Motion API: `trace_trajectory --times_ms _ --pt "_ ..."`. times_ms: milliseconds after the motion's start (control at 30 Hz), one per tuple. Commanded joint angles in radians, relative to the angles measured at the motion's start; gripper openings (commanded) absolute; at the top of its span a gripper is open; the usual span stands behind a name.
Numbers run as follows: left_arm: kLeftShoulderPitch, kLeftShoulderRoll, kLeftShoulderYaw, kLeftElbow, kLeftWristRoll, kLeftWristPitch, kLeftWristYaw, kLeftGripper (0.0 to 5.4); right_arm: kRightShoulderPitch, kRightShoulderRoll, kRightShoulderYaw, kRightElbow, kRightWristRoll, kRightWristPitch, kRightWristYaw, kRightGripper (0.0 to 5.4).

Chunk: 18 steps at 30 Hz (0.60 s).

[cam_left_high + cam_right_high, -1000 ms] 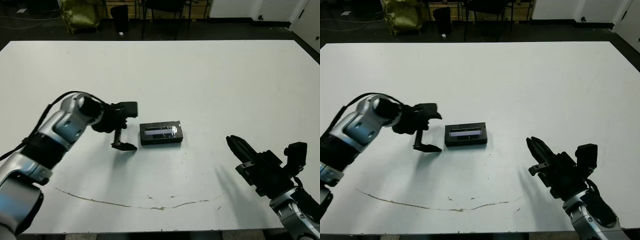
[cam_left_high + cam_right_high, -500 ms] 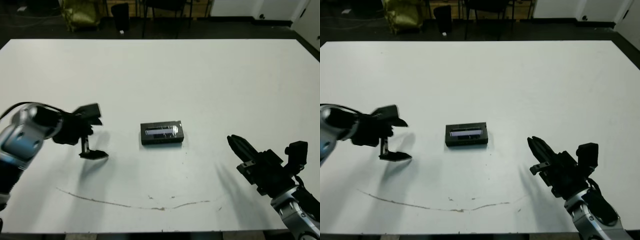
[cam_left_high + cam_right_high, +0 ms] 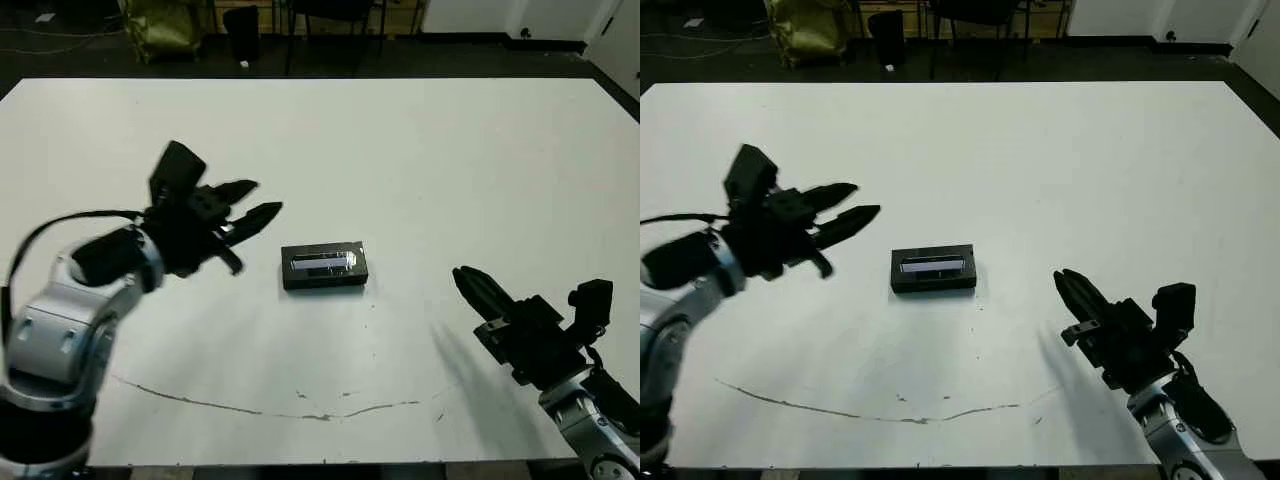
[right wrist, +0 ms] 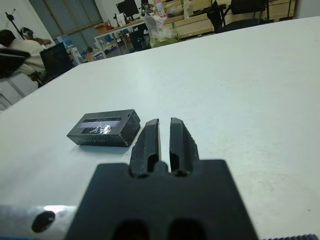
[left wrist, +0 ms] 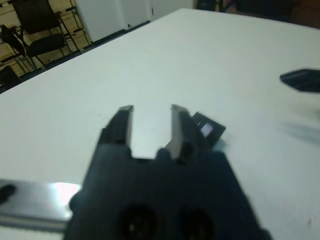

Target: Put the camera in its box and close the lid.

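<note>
Between the two tools, on the white table (image 3: pixel 450 150): the closed box (image 3: pixel 324 267) lying flat, lid (image 3: pixel 322 262) with its silvery strip facing up. Hovering just to its left, the left tool (image 3: pixel 255 202), fingers spread apart and holding nothing. Resting near its right, the right tool (image 3: pixel 470 288), fingers nearly together around nothing. Camera not showing anywhere outside the box.

My right gripper (image 4: pixel 164 131) has fingers nearly together, holding nothing. Box with lid (image 4: pixel 104 127) on sits just beyond them on white table (image 4: pixel 240 80).
</note>
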Motion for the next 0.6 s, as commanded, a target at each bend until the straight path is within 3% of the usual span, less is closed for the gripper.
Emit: trace_trajectory --times_ms 33,167,433,600 --pt "0.021 -0.082 -0.045 -0.016 0.011 0.084 0.116 0.14 0.0 0.0 -0.004 -0.001 0.002 0.023 -0.021 0.0" --pt "0.059 -0.149 -0.121 0.007 0.055 0.058 0.225 0.02 0.004 -0.002 0.0 -0.019 -0.003 0.037 -0.044 0.0" --pt "0.159 -0.211 -0.258 0.199 0.184 -0.18 0.34 0.02 0.011 0.003 0.003 0.001 -0.008 0.005 -0.019 0.0" --pt "0.174 -0.228 -0.305 0.269 0.232 -0.241 0.357 0.02 0.019 0.004 0.009 -0.023 -0.016 0.019 -0.045 0.0"
